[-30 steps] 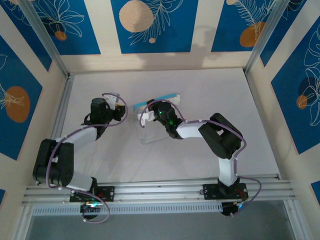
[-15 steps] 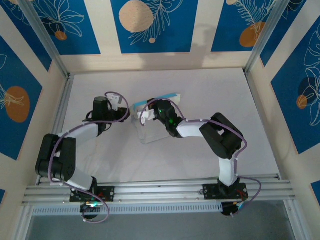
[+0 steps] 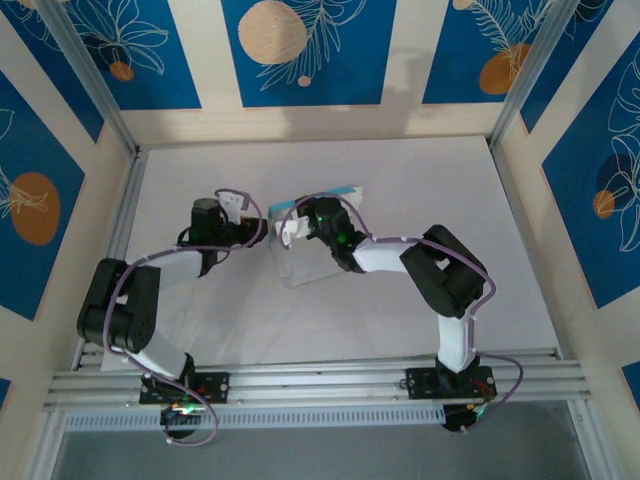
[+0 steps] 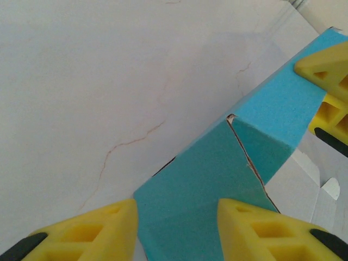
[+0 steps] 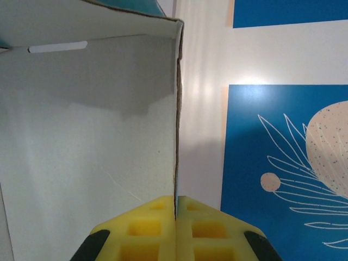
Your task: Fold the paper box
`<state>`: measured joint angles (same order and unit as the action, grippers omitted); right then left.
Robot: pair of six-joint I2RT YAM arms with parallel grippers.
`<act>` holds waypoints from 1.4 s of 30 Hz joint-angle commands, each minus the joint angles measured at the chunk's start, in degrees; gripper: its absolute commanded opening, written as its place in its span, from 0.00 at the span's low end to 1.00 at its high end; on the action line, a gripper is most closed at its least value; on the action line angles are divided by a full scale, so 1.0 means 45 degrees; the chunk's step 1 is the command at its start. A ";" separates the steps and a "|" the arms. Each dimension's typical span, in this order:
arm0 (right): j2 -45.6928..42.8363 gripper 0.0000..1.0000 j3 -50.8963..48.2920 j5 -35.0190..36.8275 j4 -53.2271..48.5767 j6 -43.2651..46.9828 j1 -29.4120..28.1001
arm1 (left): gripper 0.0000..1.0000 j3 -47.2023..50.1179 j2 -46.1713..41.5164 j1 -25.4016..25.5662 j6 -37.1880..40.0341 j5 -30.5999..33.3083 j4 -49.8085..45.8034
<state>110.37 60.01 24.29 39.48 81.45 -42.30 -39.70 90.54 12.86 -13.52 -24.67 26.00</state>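
The right hand has an upright edge of the paper box running straight out from between its fingertips. The white face of the card spreads to the left of that edge. At the far end a folded wall with a narrow slot crosses it. To the right of the edge, well beyond the hand, stands a blue printed wall panel.

The left hand has a light-blue flap of the same box between its two yellow fingers. The flap reaches away from the hand, up and to the right, to where the right hand's yellow tips pinch its far end. A cut seam crosses the flap partway out. The pale desk, marked with thin hairline cracks, lies beyond the flap on the left.

From overhead the two hands meet at the box mid-desk, a white panel on their near side and a blue strip just past the right hand.

There the hands and cables cover much of the card, so its overall shape is hard to read. The left wrist view cuts off the flap's near end, and whether those fingers touch the card cannot be told.

The right hand's fingers are pressed together on the card edge, holding it. The left hand's fingers stand wide apart, straddling the flap.
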 commanded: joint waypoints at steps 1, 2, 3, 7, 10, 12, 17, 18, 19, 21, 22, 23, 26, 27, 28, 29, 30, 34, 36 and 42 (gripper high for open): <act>0.0103 0.00 0.0259 -0.0295 -0.0649 -0.0453 -0.0085 | 0.44 0.0319 0.0383 0.0320 -0.0143 -0.0596 0.1590; 0.0103 0.00 0.0276 -0.0286 -0.0707 -0.0496 -0.0091 | 0.45 0.0411 0.0419 0.0359 -0.0114 -0.0725 0.1920; 0.0094 0.00 0.0297 -0.0251 -0.0783 -0.0560 -0.0082 | 0.45 0.0471 0.0450 0.0420 -0.0038 -0.0823 0.2175; 0.0099 0.00 0.0373 -0.0297 -0.1008 -0.0610 -0.0071 | 0.47 0.0833 0.0551 0.0559 0.0153 -0.1066 0.3274; 0.0142 0.00 0.0463 -0.0296 -0.1131 -0.0667 -0.0029 | 0.48 0.0983 0.0698 0.0560 0.0056 -0.1079 0.3654; 0.0154 0.00 0.0548 -0.0307 -0.1307 -0.0699 -0.0011 | 0.47 0.1056 0.0731 0.0560 -0.0128 -0.1075 0.3958; 0.0247 0.00 0.0707 -0.0280 -0.1584 -0.0745 0.0000 | 0.47 0.0920 0.0834 0.0540 -0.0960 -0.1179 0.4378; 0.0259 0.00 0.0708 -0.0295 -0.1621 -0.0761 0.0010 | 0.47 0.0875 0.0849 0.0511 -0.1149 -0.1132 0.4395; 0.0257 0.00 0.0725 -0.0282 -0.1680 -0.0776 0.0016 | 0.47 0.0837 0.0854 0.0490 -0.1319 -0.1089 0.4431; 0.0298 0.00 0.0737 -0.0238 -0.1728 -0.0790 0.0022 | 0.47 0.0781 0.0885 0.0445 -0.1562 -0.1057 0.4610; 0.0288 0.00 0.0718 -0.0226 -0.1699 -0.0825 0.0026 | 0.47 0.0755 0.0873 0.0424 -0.1613 -0.1040 0.4598; 0.0293 0.00 0.0727 -0.0223 -0.1720 -0.0844 0.0033 | 0.47 0.0719 0.0874 0.0438 -0.1644 -0.1017 0.4541; 0.0279 0.00 0.0649 -0.0217 -0.1622 -0.0821 0.0036 | 0.47 0.0657 0.0866 0.0423 -0.1648 -0.0897 0.4379; 0.0267 0.00 0.0649 -0.0221 -0.1655 -0.0834 0.0026 | 0.47 0.0637 0.0857 0.0408 -0.1563 -0.0821 0.4242; 0.0278 0.00 0.0649 -0.0199 -0.1640 -0.0833 0.0026 | 0.47 0.0608 0.0819 0.0403 -0.1434 -0.0763 0.4111; 0.0249 0.00 0.0613 -0.0192 -0.1608 -0.0800 0.0016 | 0.47 0.0599 0.0770 0.0403 -0.1274 -0.0713 0.3932; 0.0230 0.00 0.0581 -0.0194 -0.1590 -0.0805 0.0026 | 0.47 0.0553 0.0704 0.0403 -0.1070 -0.0691 0.3742; 0.0127 0.00 0.0552 -0.0207 -0.1581 -0.0734 0.0026 | 0.47 0.0217 0.0391 0.0365 -0.0191 -0.0526 0.2790; 0.0100 0.00 0.0552 -0.0203 -0.1563 -0.0676 0.0006 | 0.47 -0.0001 0.0365 0.0360 -0.0024 -0.0550 0.2485; 0.0066 0.00 0.0609 -0.0184 -0.1610 -0.0594 -0.0045 | 0.47 -0.0386 0.0619 0.0326 -0.0235 -0.0876 0.2484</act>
<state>110.59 62.59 25.58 33.36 79.22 -41.56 -38.96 93.78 13.87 -15.33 -27.05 36.23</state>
